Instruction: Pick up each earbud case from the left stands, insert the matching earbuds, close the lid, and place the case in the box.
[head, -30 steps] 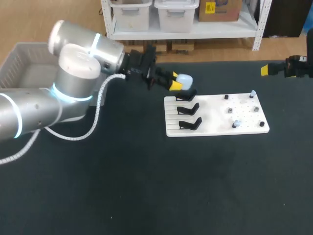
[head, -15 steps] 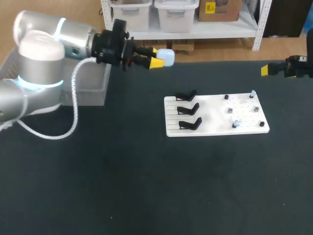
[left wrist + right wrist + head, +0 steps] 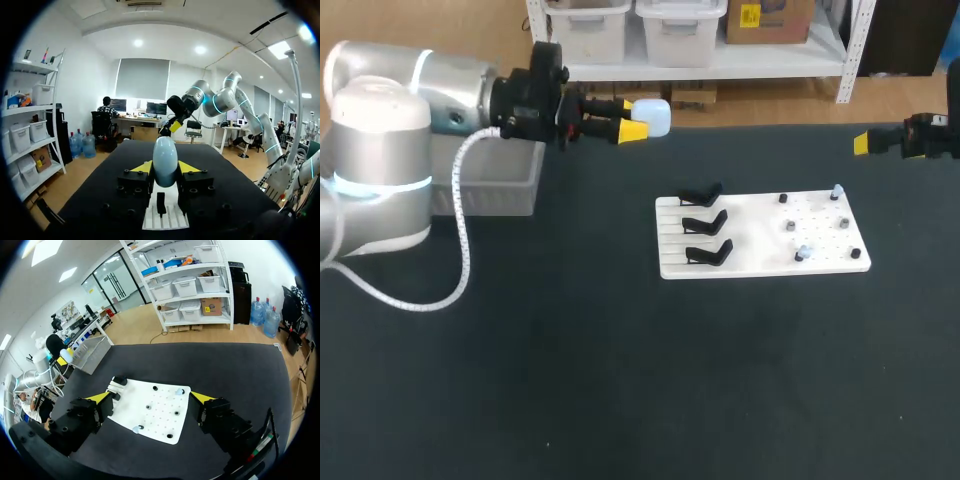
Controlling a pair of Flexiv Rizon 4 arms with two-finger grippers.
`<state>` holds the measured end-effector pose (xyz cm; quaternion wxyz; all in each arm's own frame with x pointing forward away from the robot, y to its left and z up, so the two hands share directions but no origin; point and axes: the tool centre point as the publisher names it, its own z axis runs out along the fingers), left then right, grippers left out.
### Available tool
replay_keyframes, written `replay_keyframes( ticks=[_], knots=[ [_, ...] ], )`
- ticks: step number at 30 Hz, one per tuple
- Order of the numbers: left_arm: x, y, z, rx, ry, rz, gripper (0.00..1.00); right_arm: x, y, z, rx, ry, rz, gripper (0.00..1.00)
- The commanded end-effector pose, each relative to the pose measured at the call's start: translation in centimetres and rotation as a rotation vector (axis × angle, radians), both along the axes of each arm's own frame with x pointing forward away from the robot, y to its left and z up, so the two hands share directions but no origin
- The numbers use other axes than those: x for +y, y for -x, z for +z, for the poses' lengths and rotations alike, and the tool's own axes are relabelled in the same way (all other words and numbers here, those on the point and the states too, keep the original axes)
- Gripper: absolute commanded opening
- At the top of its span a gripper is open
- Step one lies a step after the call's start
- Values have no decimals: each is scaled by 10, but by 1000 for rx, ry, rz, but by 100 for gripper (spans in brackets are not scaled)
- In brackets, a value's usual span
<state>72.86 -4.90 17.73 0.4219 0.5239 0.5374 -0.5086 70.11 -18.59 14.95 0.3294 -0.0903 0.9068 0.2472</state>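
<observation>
My left gripper (image 3: 632,118) is shut on a pale blue earbud case (image 3: 654,116), held in the air above the table's far edge, just right of the grey box (image 3: 495,190). In the left wrist view the case (image 3: 165,159) stands upright between the yellow tips (image 3: 165,169). Three black stands (image 3: 704,222) on the white board (image 3: 760,235) are bare. Small earbuds (image 3: 836,190) sit on the board's right half. My right gripper (image 3: 861,143) hangs open at the far right, apart from the board; its own view looks down on the board (image 3: 150,412) between its spread fingers (image 3: 150,399).
The grey box (image 3: 91,352) stands at the table's far left corner. Several small pegs (image 3: 787,226) dot the board's right half. Dark tabletop (image 3: 620,380) stretches in front of the board.
My left gripper lifted the case off the top stand and carried it up and to the left, toward the grey box. The right arm has not moved.
</observation>
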Motion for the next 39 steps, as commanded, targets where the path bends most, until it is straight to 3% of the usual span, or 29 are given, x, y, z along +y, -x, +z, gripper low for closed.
replay_keyframes(
  ticks=[1, 12, 32, 39],
  knots=[
    [0, 6, -3, -13, -10, 108, 0, 0, 0, 0, 0, 1, 0, 100],
    [-6, 14, -6, -24, -49, 43, 0, 0, 0, 0, 0, 1, 0, 100],
    [-12, 19, -11, -15, -19, -12, 0, 0, 0, 0, 0, 1, 0, 100],
    [-12, 19, -11, -15, -19, -12, 0, 39, 26, 27, -53, 20, 131, 100]
  ],
)
